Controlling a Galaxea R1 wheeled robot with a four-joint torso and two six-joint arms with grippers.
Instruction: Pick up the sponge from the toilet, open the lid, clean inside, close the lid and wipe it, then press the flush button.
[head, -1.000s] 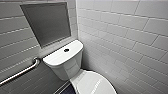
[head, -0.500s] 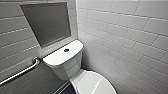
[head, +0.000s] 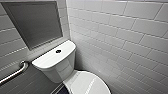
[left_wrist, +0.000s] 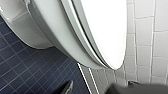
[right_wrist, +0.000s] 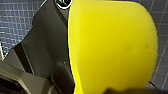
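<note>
The white toilet (head: 58, 67) stands in a tiled corner, and the small dark flush button (head: 58, 51) sits in the middle of its tank top. Its oval lid (head: 87, 83) lies down over the bowl. In the left wrist view the lid (left_wrist: 105, 27) and the bowl's side (left_wrist: 47, 30) show close by, with my left gripper (left_wrist: 95, 88) open and holding nothing beside them. The bright yellow sponge (right_wrist: 112, 47) looms large in the right wrist view, held off the blue floor with my right gripper (right_wrist: 115, 88) shut on it.
A metal grab bar (head: 15, 72) runs along the wall left of the tank. A grey recessed panel (head: 35, 22) sits above it. White tiled wall (head: 120, 37) closes in on the toilet's right. Dark blue floor tiles (left_wrist: 30, 75) lie under the bowl.
</note>
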